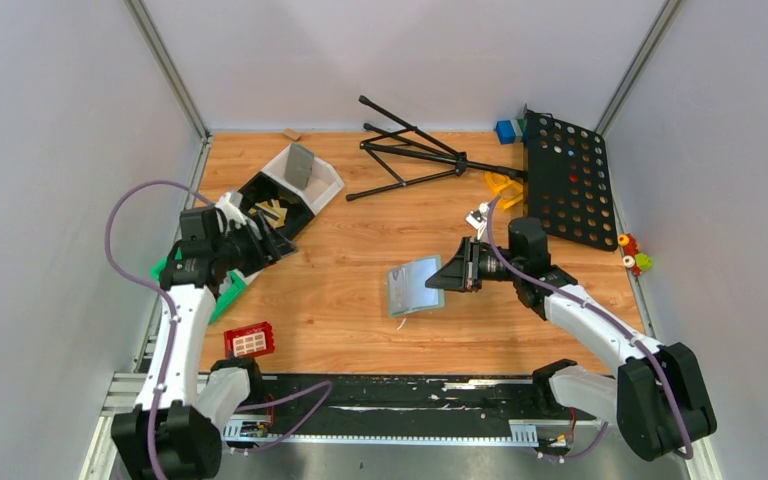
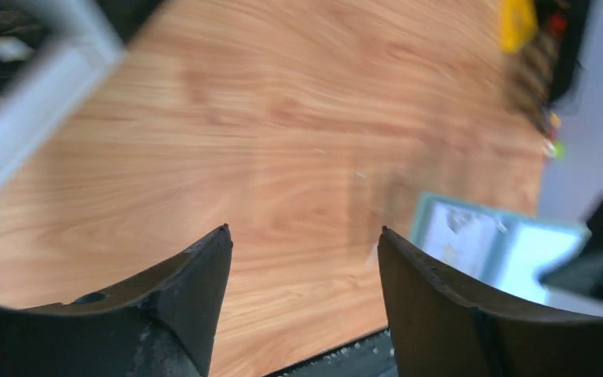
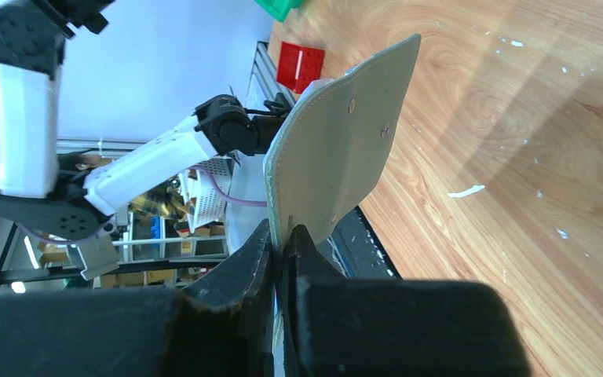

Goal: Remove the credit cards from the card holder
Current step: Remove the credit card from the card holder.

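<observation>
**Holder pinched by the right arm, cards yet to be drawn**

The right gripper (image 1: pixel 440 279) is clenched on one edge of the flat grey-blue folding card holder (image 1: pixel 412 286). It holds the holder near the middle of the wooden table (image 1: pixel 340 300), between the two arms. In the right wrist view the jaws are pressed tight on the holder's rim. The grey outer face, with two small studs, stands up on edge above the boards. I cannot tell whether its low corner touches the wood.

The left gripper (image 1: pixel 278 243) hangs well apart from the holder, just beside the black-and-white open box (image 1: pixel 295 190). Its jaws are spread with nothing between them. Its own camera looks across bare wood to the holder's pale inner sleeves (image 2: pixel 471 239), which are blurred. No separate credit card can be made out there, and none lies loose on the table, so the cards are probably all inside.

The step in hand looks like presenting the opened holder to the free arm. The next move likely calls for the left gripper to cross the gap and line its fingers (image 2: pixel 204 267) up with the mouth of a sleeve. It must nip only the exposed edge of a thin card, while the right arm keeps the holder steady against the pull. The red block with white squares (image 1: pixel 249 340) near the left base plays no part.
</observation>
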### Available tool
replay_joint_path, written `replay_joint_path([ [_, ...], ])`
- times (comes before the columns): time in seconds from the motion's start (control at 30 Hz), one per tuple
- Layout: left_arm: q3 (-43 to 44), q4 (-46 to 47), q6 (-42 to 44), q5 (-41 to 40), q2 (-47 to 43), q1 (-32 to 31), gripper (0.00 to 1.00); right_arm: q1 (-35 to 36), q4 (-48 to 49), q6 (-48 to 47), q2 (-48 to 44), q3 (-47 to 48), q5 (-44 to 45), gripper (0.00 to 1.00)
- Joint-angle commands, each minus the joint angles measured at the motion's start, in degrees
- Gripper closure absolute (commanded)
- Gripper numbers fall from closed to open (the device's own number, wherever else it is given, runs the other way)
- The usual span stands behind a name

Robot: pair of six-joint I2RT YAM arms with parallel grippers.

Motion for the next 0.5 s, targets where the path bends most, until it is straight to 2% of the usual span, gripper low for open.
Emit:
replay_joint_path([
  [0.0, -5.1, 10.6, -4.6, 14.2, -6.1, -6.9, 0.17, -0.1, 11.1, 6.8, -0.9, -0.3, -3.8, 1.0],
  [0.07, -8.4, 16.2, -8.7, 16.4, -8.9, -9.1, 0.13, -0.1, 11.9, 8.3, -1.7, 0.2, -4.3, 1.0],
  [0.23, -17.3, 34.2, -22.8, 17.2, -13.1, -18.4, 0.13, -0.1, 13.2, 11.9, -4.7, 2.0, -4.8, 1.0],
  [0.47, -22.6, 52.9, -32.8, 15.9, -8.6, -27.5, 0.14, -0.1, 18.4, 18.8, -6.3, 3.8, -5.9, 1.0],
])
